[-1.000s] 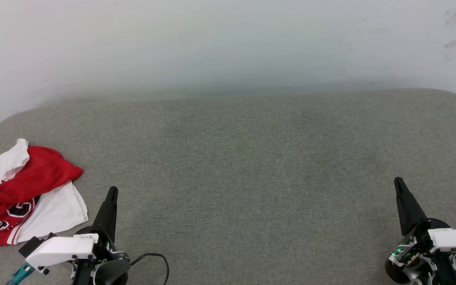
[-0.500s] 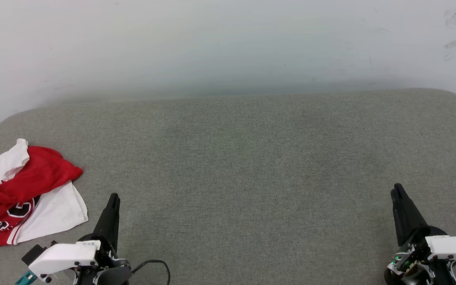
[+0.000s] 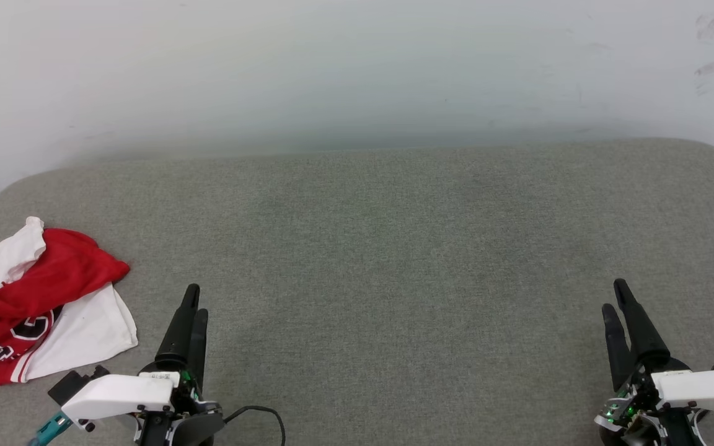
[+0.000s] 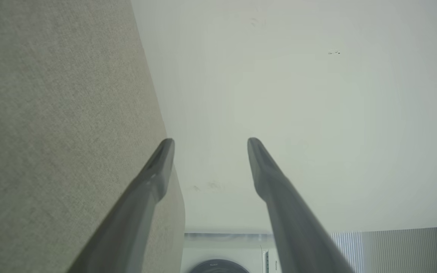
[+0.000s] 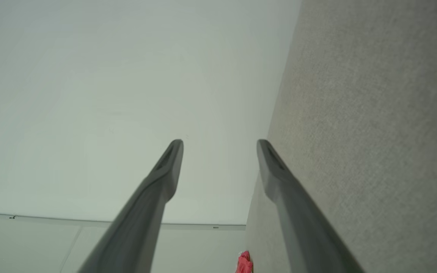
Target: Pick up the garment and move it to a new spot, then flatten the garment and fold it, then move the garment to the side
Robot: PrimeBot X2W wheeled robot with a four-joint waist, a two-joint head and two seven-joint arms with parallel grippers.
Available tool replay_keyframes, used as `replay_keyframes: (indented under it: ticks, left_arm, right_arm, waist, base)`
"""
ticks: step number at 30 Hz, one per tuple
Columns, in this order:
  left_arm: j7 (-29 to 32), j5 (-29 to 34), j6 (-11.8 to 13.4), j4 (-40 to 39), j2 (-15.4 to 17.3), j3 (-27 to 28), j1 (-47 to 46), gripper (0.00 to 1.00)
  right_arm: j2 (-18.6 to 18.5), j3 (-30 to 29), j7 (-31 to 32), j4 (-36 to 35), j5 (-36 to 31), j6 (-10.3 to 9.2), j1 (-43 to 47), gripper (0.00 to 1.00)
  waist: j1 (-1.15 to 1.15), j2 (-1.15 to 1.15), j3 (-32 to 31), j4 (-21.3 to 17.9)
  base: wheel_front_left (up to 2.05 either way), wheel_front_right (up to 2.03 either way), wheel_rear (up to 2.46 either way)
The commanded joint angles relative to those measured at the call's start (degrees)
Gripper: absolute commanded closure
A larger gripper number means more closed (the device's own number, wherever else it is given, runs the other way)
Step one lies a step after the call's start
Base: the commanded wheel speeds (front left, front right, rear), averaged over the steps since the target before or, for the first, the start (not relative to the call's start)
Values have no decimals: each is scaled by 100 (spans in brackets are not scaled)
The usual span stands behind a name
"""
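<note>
On my head feed, the red jersey-style shirt with white short sleeves point(image 3: 41, 303) lies crumpled at the far left of the grey woven-fabric table point(image 3: 394, 248), close to that table's left edge. A white sleeve spreads flat toward me, red cloth is bunched over it, and I can read part of the black-and-white chest lettering and the red-and-white striped trim at its near corner. Nothing is touching it.

My left gripper point(image 3: 196, 301) sits at the lower left, just to the right of the shirt and apart from it, with its two long dark fingers pointing up the view. On the left wrist feed, the left gripper point(image 4: 211, 141) has a clear gap between the fingers and nothing in that gap. The grey fabric runs down the left side of that feed, the plain white wall point(image 4: 298, 94) takes up the rest, and a white appliance with a dark round door point(image 4: 218, 263) peeks in at the bottom.

My right gripper point(image 3: 613, 295) is at the lower right, well apart from the shirt. On the right wrist feed, the right gripper point(image 5: 219, 141) is likewise spread and empty, with a small patch of the red shirt point(image 5: 244, 262) at the bottom edge.

A black cable point(image 3: 264, 412) loops behind the left wrist.
</note>
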Motion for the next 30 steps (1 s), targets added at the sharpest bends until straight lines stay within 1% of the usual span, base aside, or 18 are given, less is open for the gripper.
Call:
replay_keyframes:
  ticks: [1,7,10,25,30]
  left_arm:
    - [-83,97,-8,-175,67,-96,-106,0]
    - [-239,506,-9,-376,110,-247,-123,0]
    - [-311,814,-9,-460,123,-259,-101,0]
    - [-639,2831,-12,-650,198,-386,-48,0]
    - [-716,3376,-13,-710,159,-344,-26,0]
  right_arm:
    - [-66,57,-72,-158,-162,1,-80,0]
    - [-77,110,-222,-270,-704,1,-63,0]
    - [-74,147,-294,-345,-1075,1,-76,0]
    - [-38,173,-598,-684,-3328,1,-65,0]
    - [-34,212,-594,-780,-3786,1,-58,0]
  waist:
    - [0,0,-1,4]
    - [0,0,0,14]
    - [0,0,0,6]
    - [0,0,-31,22]
    - [0,0,-35,16]
  base:
    - [0,0,0]
    - [0,0,0]
    - [0,0,0]
    - [0,0,0]
    - [0,0,0]
